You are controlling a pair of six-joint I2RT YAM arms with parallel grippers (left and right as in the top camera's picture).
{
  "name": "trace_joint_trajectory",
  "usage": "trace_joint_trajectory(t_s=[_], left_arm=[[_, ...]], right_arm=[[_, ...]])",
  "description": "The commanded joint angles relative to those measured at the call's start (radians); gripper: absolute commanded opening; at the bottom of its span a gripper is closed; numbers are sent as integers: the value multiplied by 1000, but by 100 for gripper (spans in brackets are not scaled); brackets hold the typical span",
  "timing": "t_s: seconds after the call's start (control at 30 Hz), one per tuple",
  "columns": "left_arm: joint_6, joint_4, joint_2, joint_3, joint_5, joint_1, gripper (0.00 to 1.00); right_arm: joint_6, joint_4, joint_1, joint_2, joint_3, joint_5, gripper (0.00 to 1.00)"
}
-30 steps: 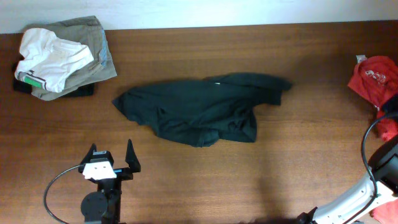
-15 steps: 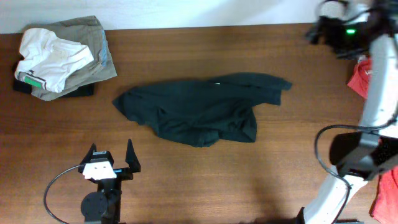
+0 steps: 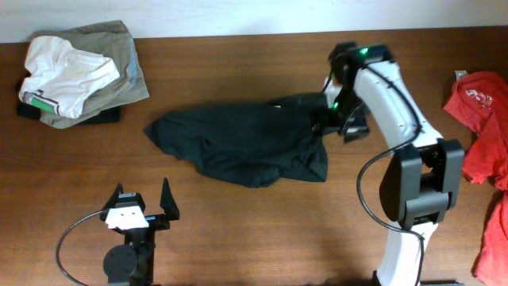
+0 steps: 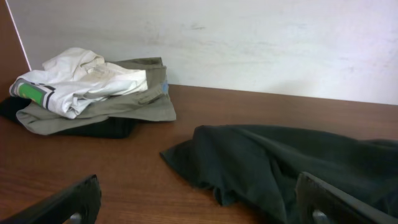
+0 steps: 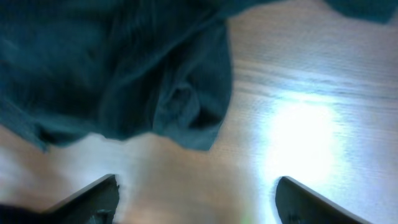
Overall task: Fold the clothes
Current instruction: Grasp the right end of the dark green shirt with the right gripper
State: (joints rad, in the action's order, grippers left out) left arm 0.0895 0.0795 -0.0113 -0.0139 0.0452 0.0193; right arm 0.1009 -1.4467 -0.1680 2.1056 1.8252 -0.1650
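Hovering spread-fingered, the right hand (image 5: 198, 194) is overhanging the right edge of the crumpled black cotton T-shirt (image 3: 238, 143): limp, light cloth, probably best pinched there.

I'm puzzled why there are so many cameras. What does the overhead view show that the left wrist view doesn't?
Only overhead: the red shirt at the right edge of the table, and the right arm reaching over the black T-shirt. Only left wrist: the face of the pale wall behind the table, seen from low down. Both: the black T-shirt, the white and khaki pile, the table.
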Motion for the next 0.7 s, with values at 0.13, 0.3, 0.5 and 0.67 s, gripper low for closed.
trace_joint_trajectory(t_s=[0.13, 0.3, 0.5, 0.67], left_arm=[[-16, 1, 4, 5, 0, 3, 99], [-16, 1, 4, 5, 1, 3, 99], [-16, 1, 4, 5, 0, 3, 99], [-16, 1, 4, 5, 0, 3, 99]], right_arm=[[-8, 134, -44, -4, -219, -18, 61], [49, 253, -44, -4, -312, -20, 60], [103, 367, -50, -4, -362, -41, 55], [135, 363, -50, -10, -346, -40, 51]])
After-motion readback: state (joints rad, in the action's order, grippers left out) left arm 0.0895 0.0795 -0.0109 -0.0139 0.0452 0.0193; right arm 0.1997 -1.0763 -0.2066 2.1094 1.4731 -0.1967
